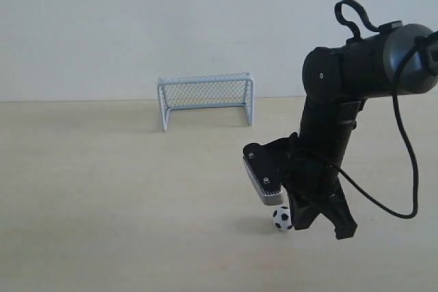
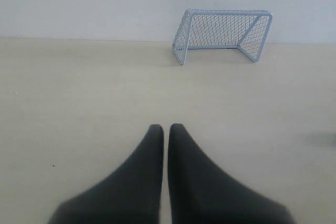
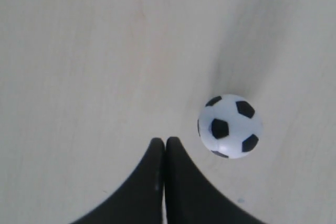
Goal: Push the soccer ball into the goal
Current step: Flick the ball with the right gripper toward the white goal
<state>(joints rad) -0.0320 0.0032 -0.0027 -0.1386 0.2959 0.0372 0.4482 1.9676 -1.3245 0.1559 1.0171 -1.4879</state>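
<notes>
The soccer ball (image 1: 282, 218), tiny and white with black patches, lies on the pale table at the front right. My right gripper (image 1: 304, 222) points down right beside it, on its right, and is shut on nothing. In the right wrist view the ball (image 3: 229, 126) sits just off to one side of the shut gripper (image 3: 165, 141), with a small gap between them. The goal (image 1: 205, 78), pale blue with mesh netting, stands at the back near the wall with its mouth facing forward. In the left wrist view my left gripper (image 2: 165, 127) is shut and empty, well short of the goal (image 2: 226, 11).
Bare pale tabletop (image 1: 102, 189) lies between the ball and the goal. A plain wall (image 1: 137, 18) rises just behind the goal. The right arm's black cable (image 1: 404, 141) loops out to the right. The left arm is out of the exterior view.
</notes>
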